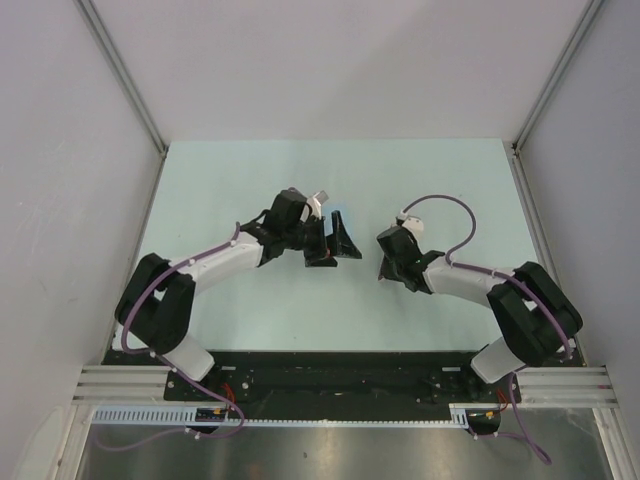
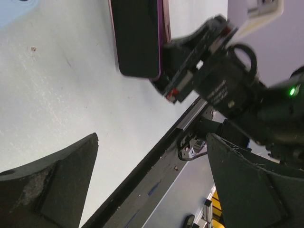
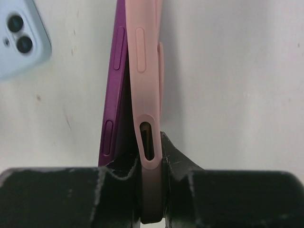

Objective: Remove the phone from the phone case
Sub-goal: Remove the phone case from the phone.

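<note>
Phone case (image 3: 146, 71), pink, being pinched at end between right fingers (image 3: 199, 190), closed tight on it. Just beyond fingertips, purple phone (image 3: 113, 80) being parted from case along one edge. Risk: phone being dropped onto table (image 3: 237, 71), since left fingers (image 2: 52, 190) being held wide apart, empty, short of it. Pale blue device (image 3: 19, 38) lying farther off.

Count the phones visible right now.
2: a purple phone, partly out of the pink case in the right gripper; a light blue phone flat on the table beside it. Others may be hidden.
</note>
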`<state>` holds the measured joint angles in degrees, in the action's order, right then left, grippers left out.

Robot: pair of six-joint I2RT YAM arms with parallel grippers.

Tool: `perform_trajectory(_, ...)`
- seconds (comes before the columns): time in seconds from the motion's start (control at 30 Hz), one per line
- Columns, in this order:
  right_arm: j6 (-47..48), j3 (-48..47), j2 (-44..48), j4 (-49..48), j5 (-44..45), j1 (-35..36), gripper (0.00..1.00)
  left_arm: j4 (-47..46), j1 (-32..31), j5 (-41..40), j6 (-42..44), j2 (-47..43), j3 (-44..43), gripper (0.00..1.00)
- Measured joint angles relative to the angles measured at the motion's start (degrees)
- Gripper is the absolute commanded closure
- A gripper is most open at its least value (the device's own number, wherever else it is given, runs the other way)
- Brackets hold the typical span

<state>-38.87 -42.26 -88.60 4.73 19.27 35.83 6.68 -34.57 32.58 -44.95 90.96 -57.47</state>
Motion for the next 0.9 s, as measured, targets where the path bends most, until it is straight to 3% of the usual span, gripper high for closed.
perform_trajectory(0.1,1.31,-0.74,1.60,6.49,0.09,1.99,1.00,0.35,-0.04,-0.26,0.00,0.72,-1.14,0.02)
perform_trajectory(0.2,2.60,-1.73,1.64,9.97,-0.39,2.62,0.84,0.35,-0.04,-0.52,-0.04,1.70,-2.01,0.02)
perform_trajectory(0.23,2.71,-2.01,1.33,10.40,-0.39,2.67,0.74,0.33,-0.04,-0.52,-0.07,2.05,-2.12,0.02)
perform_trajectory(0.37,2.78,-3.34,-1.38,11.26,-2.12,2.84,0.68,0.28,-0.04,-0.52,-0.09,4.35,-2.23,0.02)
perform_trajectory(0.57,3.85,-4.31,-2.97,9.51,-6.93,0.20,0.72,0.35,-0.04,-0.48,-0.07,6.12,-2.23,0.02)
perform_trajectory(0.67,4.11,-5.05,-4.92,5.88,-10.93,-2.47,0.82,0.35,-0.04,-0.42,0.02,6.14,-2.25,0.02)
perform_trajectory(0.7,4.15,-5.27,-5.31,4.72,-11.91,-3.15,0.92,0.35,-0.04,-0.39,0.09,6.16,-2.25,0.02)
perform_trajectory(0.77,4.24,-5.44,-5.86,2.69,-13.42,-4.15,1.00,0.35,-0.04,-0.13,0.61,6.34,-2.47,0.02)
perform_trajectory(0.9,4.68,-5.31,-6.21,0.98,-15.37,-4.81,1.00,0.61,-0.22,-0.22,3.17,8.46,-4.81,0.02)
